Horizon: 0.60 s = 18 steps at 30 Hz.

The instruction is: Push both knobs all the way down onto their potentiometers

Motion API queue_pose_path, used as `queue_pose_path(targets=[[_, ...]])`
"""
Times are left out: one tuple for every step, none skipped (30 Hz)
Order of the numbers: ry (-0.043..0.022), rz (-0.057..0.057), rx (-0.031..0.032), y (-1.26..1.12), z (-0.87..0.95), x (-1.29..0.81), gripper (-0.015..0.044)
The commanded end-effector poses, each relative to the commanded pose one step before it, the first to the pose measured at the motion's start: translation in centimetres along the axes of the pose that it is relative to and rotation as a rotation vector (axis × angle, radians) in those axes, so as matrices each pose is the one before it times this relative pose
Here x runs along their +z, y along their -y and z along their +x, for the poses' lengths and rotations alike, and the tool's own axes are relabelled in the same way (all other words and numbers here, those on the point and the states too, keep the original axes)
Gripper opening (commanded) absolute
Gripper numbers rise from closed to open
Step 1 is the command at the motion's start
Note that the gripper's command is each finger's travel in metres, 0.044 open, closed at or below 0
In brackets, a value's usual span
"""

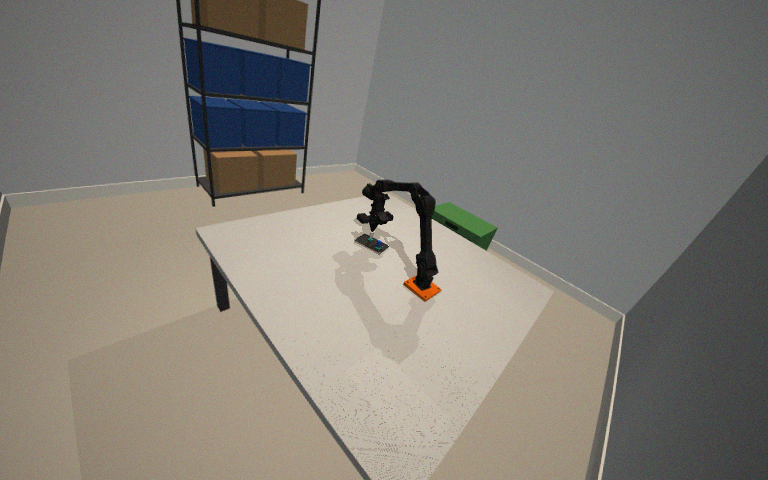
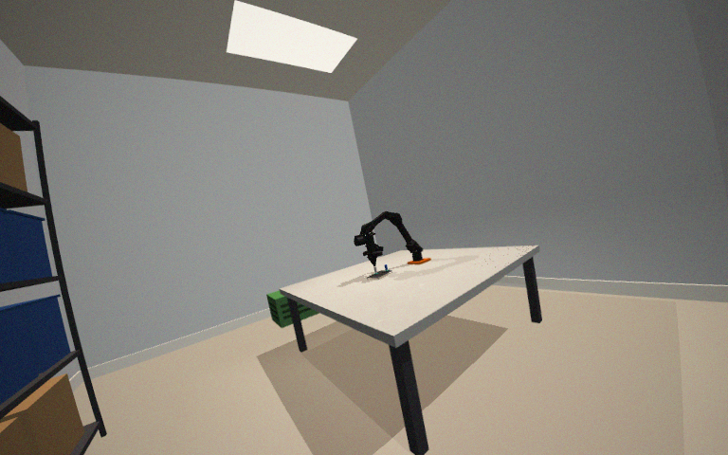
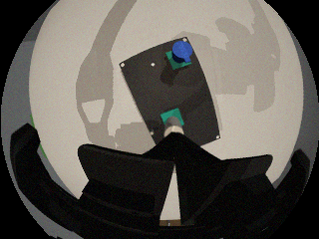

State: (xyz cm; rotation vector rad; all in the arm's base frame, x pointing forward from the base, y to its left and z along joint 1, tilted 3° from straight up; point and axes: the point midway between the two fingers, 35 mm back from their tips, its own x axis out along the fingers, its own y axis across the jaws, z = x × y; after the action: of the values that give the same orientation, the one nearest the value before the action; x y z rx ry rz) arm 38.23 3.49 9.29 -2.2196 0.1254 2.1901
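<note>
The dark circuit board (image 1: pixel 362 240) (image 2: pixel 378 274) (image 3: pixel 186 95) stands low on the table (image 1: pixel 271 249). A blue knob (image 1: pixel 378 243) (image 2: pixel 386 266) (image 3: pixel 182 50) stands tall above one teal potentiometer (image 3: pixel 170 61), at the board's far end in the wrist view. A pale knob (image 2: pixel 374 269) (image 3: pixel 174 128) stands over the other teal potentiometer (image 3: pixel 170 116). My gripper (image 1: pixel 372 228) (image 2: pixel 374 264) (image 3: pixel 174 136) is shut and empty, pointing down with its tips right over the pale knob. The tips cover part of that knob; whether they touch it cannot be told.
The arm's orange base plate (image 1: pixel 412 287) (image 2: pixel 419 261) is on the table, to the right of the board in the top view. A green box (image 1: pixel 464 221) (image 2: pixel 279 310) is beyond the table edge. A shelf rack (image 1: pixel 254 98) with blue and brown boxes stands against the wall.
</note>
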Motion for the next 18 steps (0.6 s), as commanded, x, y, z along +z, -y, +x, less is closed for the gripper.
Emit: queue_pose_path(targets=[[0.00029, -0.0034, 0.00301, -0.048, 0.213, -0.019, 0.0], [0.0, 0.0, 0.0, 0.0, 0.027, 0.0, 0.0], [0.0, 0.0, 0.0, 0.0, 0.027, 0.0, 0.0], [0.0, 0.0, 0.0, 0.0, 0.027, 0.0, 0.0], [0.0, 0.0, 0.0, 0.0, 0.027, 0.0, 0.0], [0.0, 0.0, 0.0, 0.0, 0.027, 0.0, 0.0], [0.0, 0.0, 0.0, 0.0, 0.027, 0.0, 0.0], [0.0, 0.0, 0.0, 0.0, 0.027, 0.0, 0.0], [0.0, 0.0, 0.0, 0.0, 0.027, 0.0, 0.0], [0.0, 0.0, 0.0, 0.0, 0.027, 0.0, 0.0], [0.0, 0.0, 0.0, 0.0, 0.027, 0.0, 0.0], [0.0, 0.0, 0.0, 0.0, 0.027, 0.0, 0.0], [0.0, 0.0, 0.0, 0.0, 0.027, 0.0, 0.0], [0.0, 0.0, 0.0, 0.0, 0.027, 0.0, 0.0], [0.0, 0.0, 0.0, 0.0, -0.024, 0.0, 0.0], [0.0, 0.0, 0.0, 0.0, -0.036, 0.0, 0.0], [0.0, 0.0, 0.0, 0.0, -0.052, 0.0, 0.0], [0.0, 0.0, 0.0, 0.0, -0.059, 0.0, 0.0]])
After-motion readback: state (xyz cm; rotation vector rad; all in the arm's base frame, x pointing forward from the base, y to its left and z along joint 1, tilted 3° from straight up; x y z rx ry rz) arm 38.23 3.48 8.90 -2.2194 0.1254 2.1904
